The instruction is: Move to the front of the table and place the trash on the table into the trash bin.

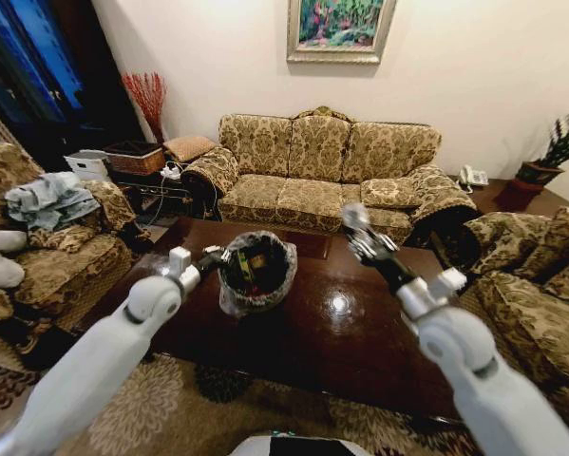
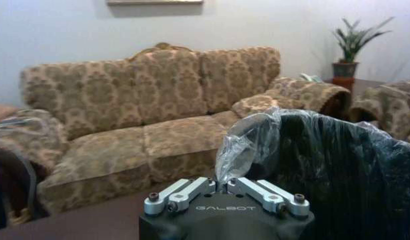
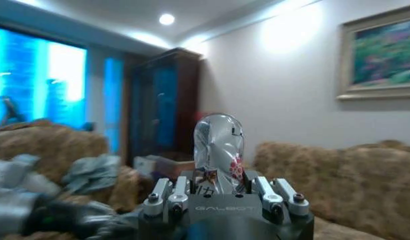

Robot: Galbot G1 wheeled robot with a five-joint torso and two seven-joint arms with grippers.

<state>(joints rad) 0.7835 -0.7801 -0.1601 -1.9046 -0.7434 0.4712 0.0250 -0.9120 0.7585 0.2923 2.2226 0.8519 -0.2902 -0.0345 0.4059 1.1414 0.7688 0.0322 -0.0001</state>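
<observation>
The trash bin (image 1: 256,272) stands on the table (image 1: 322,332), left of its middle, with the three-seat sofa (image 1: 317,169) behind the table and an armchair (image 1: 51,242) and another armchair (image 1: 536,294) at either end. The left gripper (image 1: 211,257) sits at the bin's left rim, pinching the bag liner (image 2: 248,145), while the right gripper (image 1: 353,220) is raised over the table to the bin's right, closed around a crushed can (image 3: 219,150). Trash items (image 1: 251,264) lie inside the bin.

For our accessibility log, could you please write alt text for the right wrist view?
The right gripper holds a crushed silver-white can upright in its jaws, raised in the air. Behind are a patterned sofa, a framed painting and a dark cabinet.
</observation>
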